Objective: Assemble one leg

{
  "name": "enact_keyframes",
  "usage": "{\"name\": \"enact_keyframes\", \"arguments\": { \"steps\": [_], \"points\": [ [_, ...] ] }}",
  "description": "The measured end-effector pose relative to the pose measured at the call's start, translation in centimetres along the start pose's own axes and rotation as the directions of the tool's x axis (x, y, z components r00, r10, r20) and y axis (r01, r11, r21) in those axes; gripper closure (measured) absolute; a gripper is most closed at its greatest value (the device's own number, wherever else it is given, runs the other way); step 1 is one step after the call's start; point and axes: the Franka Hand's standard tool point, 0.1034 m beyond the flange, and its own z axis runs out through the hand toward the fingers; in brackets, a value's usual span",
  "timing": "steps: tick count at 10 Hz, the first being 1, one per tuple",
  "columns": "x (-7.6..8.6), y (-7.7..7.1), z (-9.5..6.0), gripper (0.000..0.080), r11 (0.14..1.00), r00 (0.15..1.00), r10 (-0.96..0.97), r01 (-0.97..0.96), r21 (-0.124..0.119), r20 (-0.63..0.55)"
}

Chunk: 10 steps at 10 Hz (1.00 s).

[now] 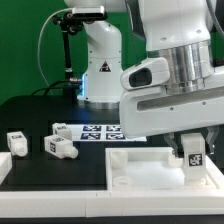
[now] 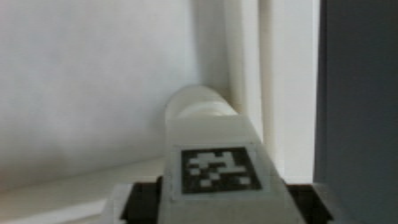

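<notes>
Here, near the table's front edge, the gripper (image 1: 192,150) is clamped on the leg (image 1: 193,152), upright over the rimmed white tray (image 1: 140,165).

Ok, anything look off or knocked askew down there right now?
Nothing stands out. The leg sits upright in the gripper over the right side of the white tray piece. Three loose legs lie on the black table, and the marker board lies flat. No damage shows.
</notes>
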Motion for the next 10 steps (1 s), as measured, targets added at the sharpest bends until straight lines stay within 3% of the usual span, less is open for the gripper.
{"name": "enact_keyframes", "arguments": {
  "steps": [1,3,5,7,8,10],
  "points": [
    [0.0,-0.01,0.0,0.0515,0.999,0.999,0.039,-0.039,0.0,0.0],
    [-0.16,-0.52,0.12,0.0515,0.957,0.957,0.29,-0.29,0.004,0.0],
    [-0.23,-0.76,0.25,0.0515,0.783,0.783,0.621,-0.622,0.026,0.011],
    [-0.27,-0.85,0.36,0.0515,0.52,0.524,0.852,-0.85,0.086,0.025],
    [-0.26,-0.85,0.37,0.0515,0.474,0.478,0.878,-0.876,0.085,0.028],
    [-0.37,-0.98,0.38,0.0487,0.551,0.554,0.832,-0.831,0.077,0.025]
  ]
}}
